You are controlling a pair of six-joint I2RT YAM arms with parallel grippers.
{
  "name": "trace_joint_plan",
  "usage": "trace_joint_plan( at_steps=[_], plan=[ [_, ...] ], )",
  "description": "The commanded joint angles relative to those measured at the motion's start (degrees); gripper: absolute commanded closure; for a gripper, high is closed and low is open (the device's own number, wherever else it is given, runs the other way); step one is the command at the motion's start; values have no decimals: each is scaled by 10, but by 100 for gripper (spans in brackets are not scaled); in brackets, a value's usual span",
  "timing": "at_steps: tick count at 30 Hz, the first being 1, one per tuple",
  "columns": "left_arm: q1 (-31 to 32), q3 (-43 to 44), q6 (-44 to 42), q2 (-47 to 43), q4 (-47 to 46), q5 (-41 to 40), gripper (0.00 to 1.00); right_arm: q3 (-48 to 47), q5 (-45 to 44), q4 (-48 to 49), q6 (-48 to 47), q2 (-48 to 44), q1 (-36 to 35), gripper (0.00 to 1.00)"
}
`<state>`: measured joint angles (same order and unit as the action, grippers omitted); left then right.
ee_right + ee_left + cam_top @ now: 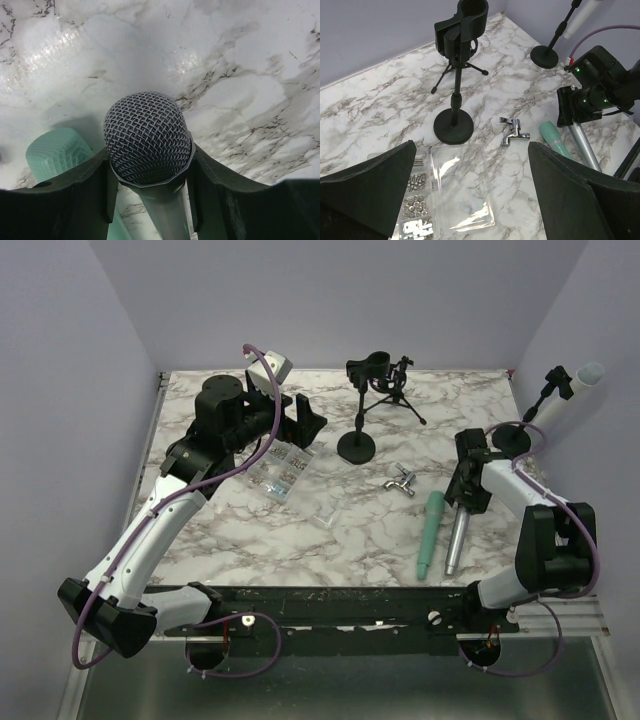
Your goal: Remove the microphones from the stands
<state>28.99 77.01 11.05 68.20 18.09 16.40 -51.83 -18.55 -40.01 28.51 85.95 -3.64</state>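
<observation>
The black stand (pixel 358 410) with a round base has an empty clip on top; it also shows in the left wrist view (pixel 455 95). A silver microphone (pixel 456 540) with a dark mesh head (pixel 146 136) slopes down to the table, handle toward the near edge. My right gripper (pixel 468 498) is shut on it just below the head, one finger on each side (pixel 147 175). A teal microphone (pixel 432 530) lies beside it (pixel 57 150). My left gripper (pixel 305 425) is open and empty above the table (pixel 470 200).
A clear plastic box of screws and nuts (pixel 280 472) lies under the left gripper (pixel 455 190). A chrome tap fitting (pixel 401 480) lies mid-table. A small tripod (pixel 400 390) stands at the back. A second stand at the right edge holds a white microphone (pixel 578 385).
</observation>
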Motion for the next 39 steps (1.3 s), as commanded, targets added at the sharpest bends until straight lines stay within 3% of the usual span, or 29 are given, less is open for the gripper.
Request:
trace_joint_plan(
  at_steps=[1,12,22,39],
  plan=[
    [2,1,4,2,-7,-3,1,1,16,27,4,13,6,73],
    [2,1,5,5,-5,-1,1,4,40,40,2,35,10,59],
    [1,3,4,6,-3,-1,1,6,43,38,-2,26,12,38],
    [2,4,11,14,-3,6,1,0,14,21,-6,-38,12,19]
  ],
)
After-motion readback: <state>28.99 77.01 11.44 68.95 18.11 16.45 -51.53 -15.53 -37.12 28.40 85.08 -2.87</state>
